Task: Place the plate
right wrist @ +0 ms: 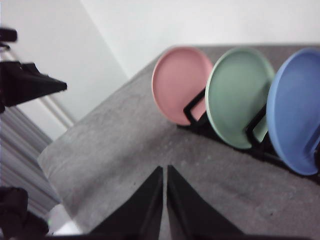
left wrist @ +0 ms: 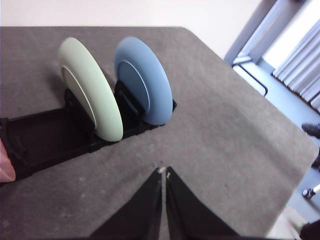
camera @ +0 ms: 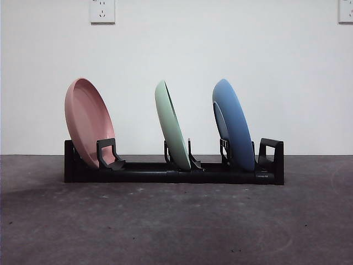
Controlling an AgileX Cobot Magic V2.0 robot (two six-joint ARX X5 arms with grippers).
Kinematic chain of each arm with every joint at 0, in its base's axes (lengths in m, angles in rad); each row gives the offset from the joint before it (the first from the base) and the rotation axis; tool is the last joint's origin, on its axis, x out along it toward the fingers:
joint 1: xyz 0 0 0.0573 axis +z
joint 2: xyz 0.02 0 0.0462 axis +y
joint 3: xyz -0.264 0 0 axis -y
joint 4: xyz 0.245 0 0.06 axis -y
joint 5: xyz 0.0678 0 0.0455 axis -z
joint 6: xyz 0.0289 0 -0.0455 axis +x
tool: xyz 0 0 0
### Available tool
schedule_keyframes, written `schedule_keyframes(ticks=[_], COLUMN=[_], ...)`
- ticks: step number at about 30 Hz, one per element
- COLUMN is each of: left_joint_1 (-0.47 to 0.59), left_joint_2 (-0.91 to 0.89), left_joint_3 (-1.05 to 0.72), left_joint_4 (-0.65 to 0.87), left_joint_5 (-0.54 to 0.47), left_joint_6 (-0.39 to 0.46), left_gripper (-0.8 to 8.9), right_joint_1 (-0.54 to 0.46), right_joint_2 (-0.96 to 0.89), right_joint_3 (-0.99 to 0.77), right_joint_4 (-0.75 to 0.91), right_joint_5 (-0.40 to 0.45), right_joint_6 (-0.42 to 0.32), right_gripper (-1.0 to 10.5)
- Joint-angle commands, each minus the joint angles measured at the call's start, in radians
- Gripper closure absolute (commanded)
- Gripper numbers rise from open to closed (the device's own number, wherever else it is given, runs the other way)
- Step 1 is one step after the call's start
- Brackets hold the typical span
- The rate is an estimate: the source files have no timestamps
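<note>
Both grippers, left gripper (left wrist: 163, 171) and right gripper (right wrist: 163, 169), have jaws closed together, holding nothing, above bare table (camera: 176, 221). You've got the rack (camera: 165, 174) holding three tilted plates: pink plate (camera: 87, 118), blue plate (camera: 234, 124), green plate (camera: 172, 126) in the middle.

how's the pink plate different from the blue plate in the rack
The pink plate stands at one end of the black rack, the blue plate at the other, with the green plate between. The pink shows its hollow face in the front view; the blue shows its back. Both stand on edge, leaning the same way.
</note>
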Motion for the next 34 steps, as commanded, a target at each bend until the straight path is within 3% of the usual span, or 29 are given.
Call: schedule_keyframes(ticks=[1,5,8,14,16,18,22,27,34], left_joint_1=[-0.005,-0.005,-0.005,-0.005,-0.005,-0.005,-0.005,-0.005,-0.005], left_joint_2=[0.007,0.007,0.007,0.007,0.007,0.007,0.007,-0.015,-0.081], left_joint_3=[0.024,0.024,0.024,0.024,0.024,0.024,0.024,0.024,0.024], left_joint_4=[0.006,0.008,0.008,0.007,0.007,0.007,0.004,-0.043,-0.11], left_joint_5=[0.005,0.004,0.003,0.003,0.003,0.004,0.013,0.031,0.03], left_joint_6=[0.035,0.035,0.035,0.033,0.033,0.032,0.017,0.018,0.022], left_gripper=[8.03,8.02,7.47,3.74,2.99,2.9,2.9,2.9,2.91], right_joint_1=[0.014,0.023,0.023,0.023,0.026,0.027,0.027,0.027,0.039], right_joint_2=[0.005,0.005,0.005,0.005,0.005,0.005,0.004,0.025,0.175], right_joint_3=[0.013,0.013,0.013,0.013,0.013,0.013,0.013,0.013,0.032], right_joint_4=[0.006,0.007,0.008,0.007,0.007,0.007,-0.002,0.03,0.073], right_joint_5=[-0.005,0.005,0.006,0.006,0.006,0.005,0.005,0.006,0.005], right_joint_6=[-0.042,-0.045,-0.045,-0.044,-0.043,-0.04,-0.023,0.116,0.148], right_gripper=[9.3,9.3,8.6,5.7,4.6,3.9,3.8,3.8,3.8])
